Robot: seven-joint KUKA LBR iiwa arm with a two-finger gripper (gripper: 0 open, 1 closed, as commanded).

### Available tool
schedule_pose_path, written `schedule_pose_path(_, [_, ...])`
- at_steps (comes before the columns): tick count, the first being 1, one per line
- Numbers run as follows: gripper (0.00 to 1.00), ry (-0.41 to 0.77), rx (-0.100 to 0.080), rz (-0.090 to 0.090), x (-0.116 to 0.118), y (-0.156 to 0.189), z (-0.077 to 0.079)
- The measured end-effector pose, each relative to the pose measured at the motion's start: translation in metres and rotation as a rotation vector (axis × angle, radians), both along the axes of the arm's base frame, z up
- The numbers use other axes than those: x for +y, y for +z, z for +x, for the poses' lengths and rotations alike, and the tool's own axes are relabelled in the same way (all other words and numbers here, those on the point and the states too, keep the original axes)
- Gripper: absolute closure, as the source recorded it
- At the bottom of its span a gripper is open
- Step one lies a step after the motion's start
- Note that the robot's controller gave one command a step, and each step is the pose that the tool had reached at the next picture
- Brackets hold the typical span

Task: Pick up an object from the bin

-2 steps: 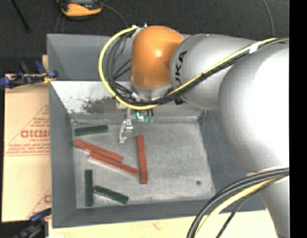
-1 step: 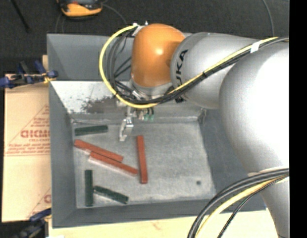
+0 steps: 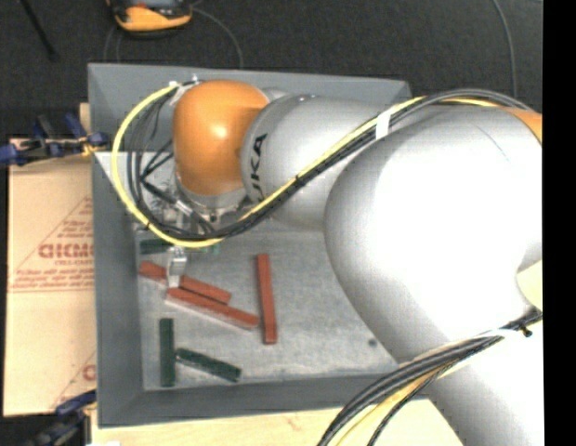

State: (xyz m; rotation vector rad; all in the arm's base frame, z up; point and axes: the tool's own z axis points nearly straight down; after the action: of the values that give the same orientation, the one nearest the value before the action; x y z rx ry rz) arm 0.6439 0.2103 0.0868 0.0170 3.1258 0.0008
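My gripper (image 3: pixel 176 268) reaches down at the bin's left side, mostly hidden under the arm's wrist. Its tip is among a small cluster of red sticks. The end of a long red stick (image 3: pixel 151 270) shows just left of it. Another red stick (image 3: pixel 201 292) lies just right of it and below, on top of the first one (image 3: pixel 225 314). A dark green stick (image 3: pixel 154 246) pokes out just above the tip, partly hidden by the wrist. I see nothing held in the gripper.
A long red stick (image 3: pixel 266 298) lies upright in the picture at the bin's middle. Two dark green sticks (image 3: pixel 165 351) (image 3: pixel 208 365) lie near the front left corner. The arm covers the bin's back and right.
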Motion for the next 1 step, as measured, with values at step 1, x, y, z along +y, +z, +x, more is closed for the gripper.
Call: schedule_pose_path(1, [0.00,-0.005,-0.011,0.017,0.0058,-0.0003,0.0000])
